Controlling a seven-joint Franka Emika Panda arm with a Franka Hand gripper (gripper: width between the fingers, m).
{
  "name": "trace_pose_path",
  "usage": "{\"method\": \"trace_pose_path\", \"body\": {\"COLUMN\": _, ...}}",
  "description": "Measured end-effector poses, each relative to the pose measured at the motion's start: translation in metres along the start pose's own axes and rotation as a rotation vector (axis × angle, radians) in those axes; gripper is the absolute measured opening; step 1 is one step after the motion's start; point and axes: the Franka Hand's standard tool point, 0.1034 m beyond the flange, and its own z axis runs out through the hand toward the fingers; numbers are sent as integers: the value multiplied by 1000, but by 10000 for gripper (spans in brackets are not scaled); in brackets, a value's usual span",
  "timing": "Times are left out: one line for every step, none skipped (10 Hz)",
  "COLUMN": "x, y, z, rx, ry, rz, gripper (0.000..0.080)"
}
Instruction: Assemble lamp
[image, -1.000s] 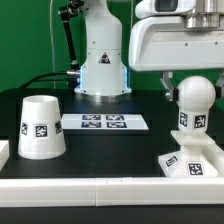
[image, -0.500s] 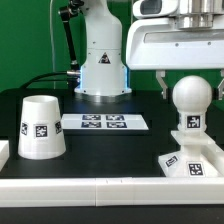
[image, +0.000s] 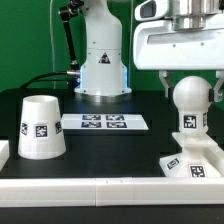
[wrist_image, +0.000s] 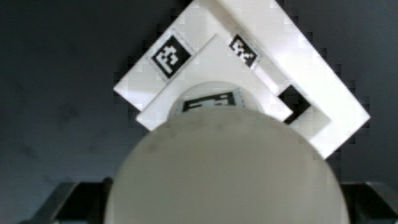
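Observation:
The bulb post (image: 190, 105) stands upright on the flared square base (image: 200, 166) at the exterior view's right. My gripper (image: 190, 90) hangs over it, its fingers pressed against both sides of the round top, shut on it. In the wrist view the round top of the bulb post (wrist_image: 222, 165) fills the near field, with dark fingers (wrist_image: 61, 203) at its sides and the tagged base (wrist_image: 267, 60) below it. The cone shade (image: 40, 128) stands alone on the table at the exterior view's left.
The marker board (image: 105, 123) lies flat mid-table. The glossy white robot pedestal (image: 101, 62) stands behind it, with a black cable at the back left. A white ledge (image: 100, 190) runs along the front edge.
The bulb post has stayed upright on the base. Its tag has shifted a little to the exterior view's right, and the gripper body has turned well round with it.

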Motion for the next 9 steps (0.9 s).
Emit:
{"method": "trace_pose_path", "body": {"x": 0, "y": 0, "z": 0, "rx": 13, "ry": -16, "rz": 119, "gripper": 580}}
{"method": "trace_pose_path", "body": {"x": -1, "y": -1, "z": 1, "rx": 28, "ry": -33, "rz": 221, "gripper": 580}}
{"method": "trace_pose_path", "body": {"x": 0, "y": -1, "z": 1, "rx": 32, "ry": -43, "rz": 262, "gripper": 580}}
{"method": "trace_pose_path", "body": {"x": 0, "y": -1, "z": 1, "rx": 40, "ry": -53, "rz": 347, "gripper": 580}}
{"method": "trace_pose_path", "body": {"x": 1, "y": -2, "z": 1, "rx": 43, "ry": -53, "rz": 377, "gripper": 580}}
{"method": "trace_pose_path", "body": {"x": 0, "y": -2, "z": 1, "rx": 42, "ry": -56, "rz": 437, "gripper": 580}}
{"method": "trace_pose_path", "body": {"x": 0, "y": -2, "z": 2, "rx": 41, "ry": -56, "rz": 434, "gripper": 580}}
{"method": "trace_pose_path", "body": {"x": -1, "y": -2, "z": 2, "rx": 34, "ry": -54, "rz": 390, "gripper": 667}}
{"method": "trace_pose_path", "body": {"x": -4, "y": -1, "z": 2, "rx": 14, "ry": -45, "rz": 279, "gripper": 690}}
